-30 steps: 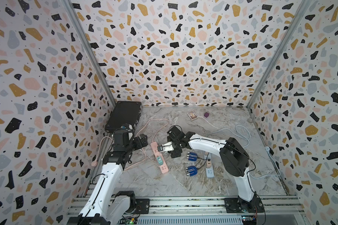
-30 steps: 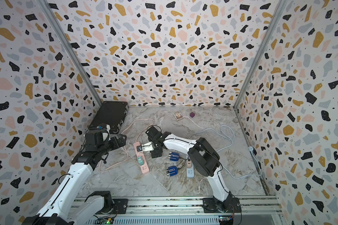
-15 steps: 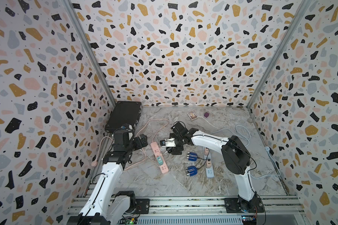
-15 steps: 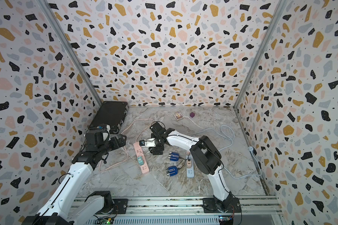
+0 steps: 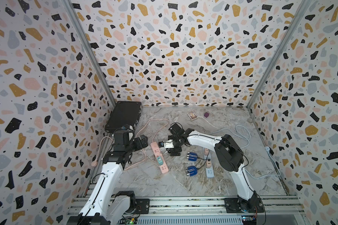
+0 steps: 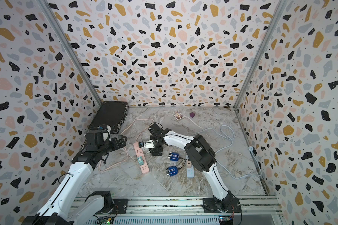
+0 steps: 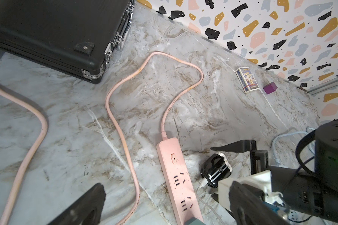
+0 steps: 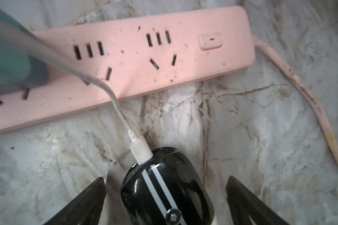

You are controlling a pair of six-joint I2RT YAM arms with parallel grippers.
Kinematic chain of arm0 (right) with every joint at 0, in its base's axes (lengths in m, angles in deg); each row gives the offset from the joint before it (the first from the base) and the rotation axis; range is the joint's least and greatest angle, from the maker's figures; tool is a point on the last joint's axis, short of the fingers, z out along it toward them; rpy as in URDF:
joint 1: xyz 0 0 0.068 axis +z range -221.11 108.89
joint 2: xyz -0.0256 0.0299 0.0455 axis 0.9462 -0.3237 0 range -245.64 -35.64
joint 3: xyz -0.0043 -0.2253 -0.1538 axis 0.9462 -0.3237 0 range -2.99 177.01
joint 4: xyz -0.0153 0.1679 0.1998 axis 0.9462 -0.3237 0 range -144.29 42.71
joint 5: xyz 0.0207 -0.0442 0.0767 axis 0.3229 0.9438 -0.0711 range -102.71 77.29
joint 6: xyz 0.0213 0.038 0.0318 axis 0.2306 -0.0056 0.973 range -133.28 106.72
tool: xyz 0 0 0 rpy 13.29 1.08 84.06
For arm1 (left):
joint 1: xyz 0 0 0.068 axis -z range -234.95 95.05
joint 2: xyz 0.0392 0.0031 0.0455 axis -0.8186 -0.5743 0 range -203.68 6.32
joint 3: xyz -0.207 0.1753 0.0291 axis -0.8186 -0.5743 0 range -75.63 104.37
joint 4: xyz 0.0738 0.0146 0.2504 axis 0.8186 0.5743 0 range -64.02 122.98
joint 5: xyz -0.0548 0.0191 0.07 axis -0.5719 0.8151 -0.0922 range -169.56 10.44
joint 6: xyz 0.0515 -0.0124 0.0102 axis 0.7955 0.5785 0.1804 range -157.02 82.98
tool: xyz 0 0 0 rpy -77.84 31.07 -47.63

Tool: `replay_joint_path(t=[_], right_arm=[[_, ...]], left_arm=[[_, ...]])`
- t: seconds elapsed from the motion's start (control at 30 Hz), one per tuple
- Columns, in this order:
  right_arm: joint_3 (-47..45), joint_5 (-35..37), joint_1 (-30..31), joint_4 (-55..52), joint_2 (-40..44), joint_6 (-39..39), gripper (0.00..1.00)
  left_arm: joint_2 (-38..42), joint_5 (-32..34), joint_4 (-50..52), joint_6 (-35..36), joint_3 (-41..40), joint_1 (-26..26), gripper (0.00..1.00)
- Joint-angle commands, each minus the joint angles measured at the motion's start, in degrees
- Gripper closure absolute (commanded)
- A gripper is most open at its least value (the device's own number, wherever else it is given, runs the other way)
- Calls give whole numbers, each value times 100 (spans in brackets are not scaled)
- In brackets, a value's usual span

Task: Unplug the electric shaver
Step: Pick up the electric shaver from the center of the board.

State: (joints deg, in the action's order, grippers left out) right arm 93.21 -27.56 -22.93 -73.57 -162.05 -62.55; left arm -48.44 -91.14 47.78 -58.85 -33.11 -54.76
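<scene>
The electric shaver (image 8: 168, 191) is black and glossy with two white stripes. It lies on the marble floor beside the pink power strip (image 8: 144, 64). A white cable plug (image 8: 141, 150) sits in its end. The cable runs to a teal adapter (image 8: 6, 64) on the strip. My right gripper (image 8: 166, 181) is open and straddles the shaver, with a gap on each side. In the left wrist view the shaver (image 7: 216, 170) lies between the right arm's black fingers (image 7: 232, 146). My left gripper (image 5: 144, 141) hovers open, left of the strip (image 5: 159, 159), holding nothing.
A black case (image 5: 124, 116) lies at the back left. A card box (image 5: 192, 115) and a purple cube (image 5: 206, 115) sit by the back wall. Two blue devices (image 5: 191, 156) are wired to a light blue strip (image 5: 209, 169). A pale cable (image 5: 242, 136) loops at the right.
My right gripper has shifted slightly toward the pink strip and its forearm has swung back. The left arm has stayed where it was.
</scene>
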Motion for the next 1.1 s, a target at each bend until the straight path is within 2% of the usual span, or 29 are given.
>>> replay_joint_path(t=[0.0,0.7,1.07], right_arm=[[192,-24,-50,-205,36,-80,2],[672,-453,-362,-749,-329,15,9],[690,-386,-362,-853,-335,324,26]], left_arm=[[8,-73,-36,40,239,34,0],[-19,-187,-21,71,252,34,0],[-52,-196,-60,72,240,34,0]])
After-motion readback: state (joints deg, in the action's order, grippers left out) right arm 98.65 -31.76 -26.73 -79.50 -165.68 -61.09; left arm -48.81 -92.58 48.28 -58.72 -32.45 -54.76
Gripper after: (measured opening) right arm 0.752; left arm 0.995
